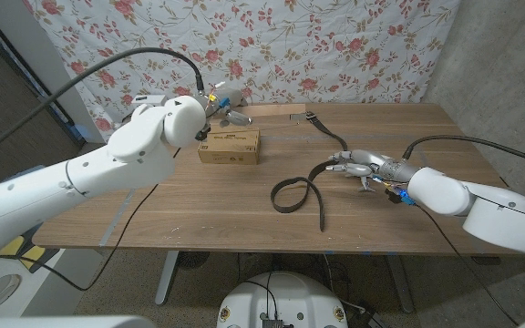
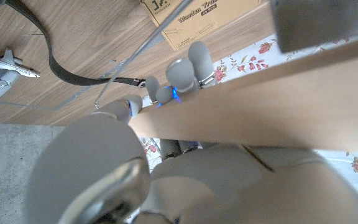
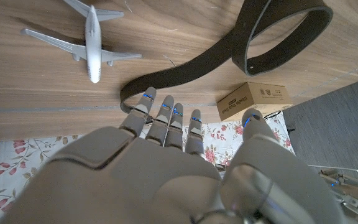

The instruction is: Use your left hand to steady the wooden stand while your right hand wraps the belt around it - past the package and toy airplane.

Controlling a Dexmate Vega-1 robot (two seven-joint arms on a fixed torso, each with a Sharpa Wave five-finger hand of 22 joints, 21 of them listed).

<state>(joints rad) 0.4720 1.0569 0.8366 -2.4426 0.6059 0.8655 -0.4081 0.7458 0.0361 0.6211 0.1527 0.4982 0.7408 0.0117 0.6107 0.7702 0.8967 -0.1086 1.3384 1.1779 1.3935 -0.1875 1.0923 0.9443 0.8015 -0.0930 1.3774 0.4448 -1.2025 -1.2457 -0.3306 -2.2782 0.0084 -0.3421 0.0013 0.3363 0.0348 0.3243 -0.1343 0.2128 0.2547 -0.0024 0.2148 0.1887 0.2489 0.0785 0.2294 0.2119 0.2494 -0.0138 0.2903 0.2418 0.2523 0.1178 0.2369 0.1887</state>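
My left hand (image 1: 182,118) is at the back left of the table, its fingers (image 2: 188,74) curled around a pale wooden bar of the stand (image 2: 272,102); in the head view the bar (image 1: 272,109) runs right from the hand along the table's back edge. The dark belt (image 1: 322,173) runs from its buckle end (image 1: 310,117) to a loop (image 1: 292,196) at mid-table. My right hand (image 1: 363,168) hovers with fingers stretched out, fingertips (image 3: 166,115) at the belt (image 3: 185,68), holding nothing. The toy airplane (image 3: 92,40) lies beside that hand. The cardboard package (image 1: 229,146) sits in front of my left hand.
A floral cloth (image 1: 335,46) hangs behind the table. The belt's tail (image 1: 322,219) points toward the table's front edge. A black cable (image 1: 153,55) arcs over my left arm. The package (image 2: 197,18) lies close to the stand.
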